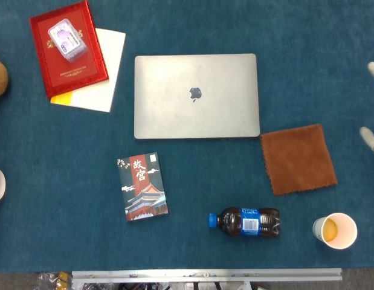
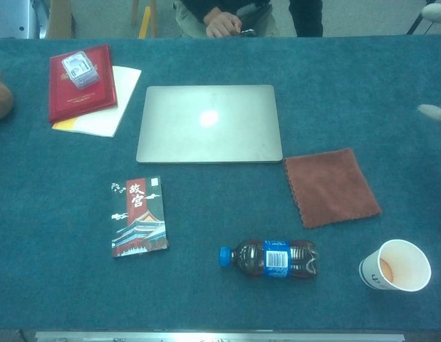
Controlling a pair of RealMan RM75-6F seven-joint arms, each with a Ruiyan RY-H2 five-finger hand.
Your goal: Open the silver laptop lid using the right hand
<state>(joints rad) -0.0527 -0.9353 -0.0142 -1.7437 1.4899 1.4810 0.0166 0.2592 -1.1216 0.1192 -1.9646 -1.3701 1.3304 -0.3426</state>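
One silver laptop (image 1: 196, 96) lying closed mid-table, brown cloth (image 1: 298, 159) just beside its near right corner, right hand (image 1: 372, 106) well apart at the right edge, only fingertips showing, spread unclear

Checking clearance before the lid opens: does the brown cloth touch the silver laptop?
Cannot tell. In the head view the brown cloth's corner meets the silver laptop's corner, with no plain gap or overlap.

Far left: red book (image 1: 67, 51) with small plastic box (image 1: 68, 38) on top, over white paper (image 1: 101, 72); near: booklet (image 1: 142, 186), cola bottle (image 1: 245, 222), brown cloth (image 1: 298, 159), paper cup (image 1: 335, 230).
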